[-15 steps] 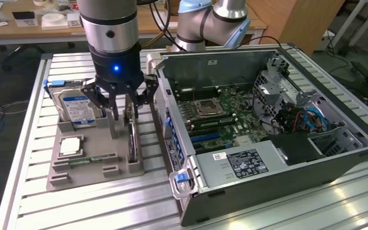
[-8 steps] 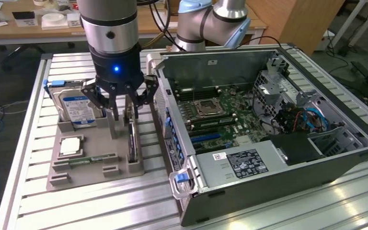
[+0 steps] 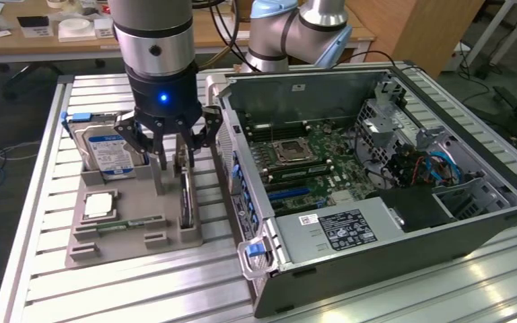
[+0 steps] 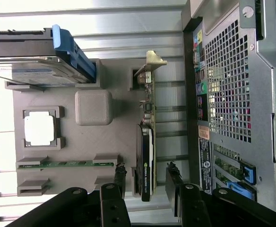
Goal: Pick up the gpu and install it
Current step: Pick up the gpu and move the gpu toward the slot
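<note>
Fingers (image 4: 120,176) of the gripper (image 3: 176,160) stood spread and released, one on each side of the gpu (image 3: 186,202), gripping nothing. The gpu stood on edge in a slot of the grey holder (image 3: 106,242), just beside the case (image 3: 501,185), with its silver bracket at the end far from the gripper. A green logo with white lettering on the card's edge looked like NVIDIA; the rest was too small to read. The holder also held a drive (image 3: 108,151) with a blue label, a chip (image 3: 99,204) and a green memory stick (image 3: 119,225). Inside the case, a black label (image 3: 344,230) carried white print that could not be read.
</note>
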Robot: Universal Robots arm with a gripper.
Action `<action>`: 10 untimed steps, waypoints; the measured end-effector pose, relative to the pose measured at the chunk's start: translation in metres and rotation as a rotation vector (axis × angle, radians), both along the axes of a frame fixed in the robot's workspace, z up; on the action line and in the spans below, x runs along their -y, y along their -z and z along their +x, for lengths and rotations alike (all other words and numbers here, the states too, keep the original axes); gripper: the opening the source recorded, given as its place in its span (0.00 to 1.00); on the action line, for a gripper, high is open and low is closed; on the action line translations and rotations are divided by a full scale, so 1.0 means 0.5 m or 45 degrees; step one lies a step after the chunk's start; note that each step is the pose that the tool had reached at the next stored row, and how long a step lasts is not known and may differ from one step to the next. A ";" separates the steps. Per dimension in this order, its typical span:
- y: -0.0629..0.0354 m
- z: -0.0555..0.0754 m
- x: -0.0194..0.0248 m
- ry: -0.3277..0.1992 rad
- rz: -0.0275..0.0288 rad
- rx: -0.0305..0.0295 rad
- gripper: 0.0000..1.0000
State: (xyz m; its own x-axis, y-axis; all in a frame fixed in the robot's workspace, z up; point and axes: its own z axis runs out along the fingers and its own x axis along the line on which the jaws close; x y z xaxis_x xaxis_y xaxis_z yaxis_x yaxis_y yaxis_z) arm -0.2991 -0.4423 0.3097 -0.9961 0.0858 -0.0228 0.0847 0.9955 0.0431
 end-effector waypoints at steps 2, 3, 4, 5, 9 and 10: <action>0.002 0.000 -0.0001 0.000 0.0004 0.0004 0.47; 0.003 0.000 0.0000 0.000 0.0001 0.0002 0.47; 0.004 0.000 0.0000 0.000 0.0000 0.0000 0.47; 0.004 0.000 0.0000 0.000 -0.0002 -0.0001 0.47; 0.004 0.000 0.0000 0.000 0.0000 0.0000 0.47; 0.004 0.000 0.0000 0.000 0.0000 0.0000 0.47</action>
State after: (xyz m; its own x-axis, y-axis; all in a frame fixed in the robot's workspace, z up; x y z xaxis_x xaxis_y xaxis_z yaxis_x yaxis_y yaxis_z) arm -0.2991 -0.4423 0.3075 -0.9961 0.0857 -0.0228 0.0847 0.9955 0.0431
